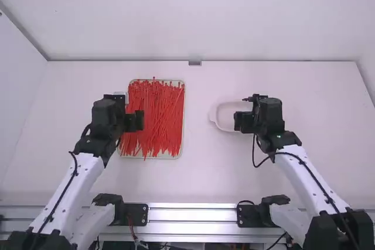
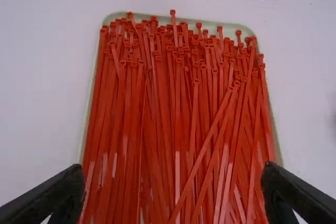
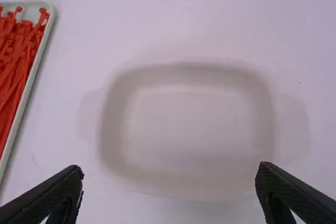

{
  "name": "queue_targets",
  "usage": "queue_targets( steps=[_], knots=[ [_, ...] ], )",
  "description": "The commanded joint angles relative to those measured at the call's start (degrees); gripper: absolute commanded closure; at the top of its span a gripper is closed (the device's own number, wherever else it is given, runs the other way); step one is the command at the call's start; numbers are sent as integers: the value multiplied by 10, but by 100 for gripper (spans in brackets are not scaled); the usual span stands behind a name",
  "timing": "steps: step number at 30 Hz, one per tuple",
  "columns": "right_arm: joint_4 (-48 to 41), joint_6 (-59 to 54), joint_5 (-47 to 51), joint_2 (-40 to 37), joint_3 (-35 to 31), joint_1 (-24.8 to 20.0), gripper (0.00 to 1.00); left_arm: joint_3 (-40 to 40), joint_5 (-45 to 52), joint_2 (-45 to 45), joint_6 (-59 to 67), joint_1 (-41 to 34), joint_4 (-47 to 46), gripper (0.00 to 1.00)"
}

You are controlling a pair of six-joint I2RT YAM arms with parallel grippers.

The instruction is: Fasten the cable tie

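**Both grippers hang open over tray and dish**

A heap of red cable ties [image 1: 153,118] lies left of the middle of the high view. They run lengthwise in a pale rectangular tray [image 1: 182,115] on the white table [image 1: 304,86]. Most of their square heads point toward the far edge of the table, and a few ties cross the pile at a slant. Some loose tails poke over the tray's near rim.

The left gripper [image 1: 133,120] is over the left part of the tray, above the ties and touching none that I can see. From its own wrist camera, the left gripper [image 2: 172,174] has its two black fingers spread wide, with the cable ties [image 2: 178,119] and the tray's rim [image 2: 113,18] between and beyond them.

Right of the middle sits a white shallow dish [image 1: 220,114] with small handles. It stands apart from the tray, and the right gripper [image 1: 243,120] hangs above its right side. In the right wrist view, the right gripper [image 3: 169,171] is also spread wide and holds nothing. The dish [image 3: 184,124] looks blurred below it.

A small grey tab [image 1: 194,62] sits at the table's far edge, at upper centre of the high view.
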Motion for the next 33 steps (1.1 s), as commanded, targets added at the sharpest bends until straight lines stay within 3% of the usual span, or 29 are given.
queue_targets(
  steps=[1, 15, 26, 33],
  knots=[
    [-7, 7, 15, 9, 33, 19, 8, 34, 7, 19, -9, -5, -3, 8],
    [-36, 14, 63, 7, 66, 83, 1, 135, 11, 83, -1, -8, -16, 1],
    [-37, 15, 60, 8, 66, 69, 1, 224, 10, 172, 10, -8, -43, 1],
    [-38, 15, 60, 8, 66, 66, 1, 317, 10, 304, 10, -9, -63, 1]
  ],
)
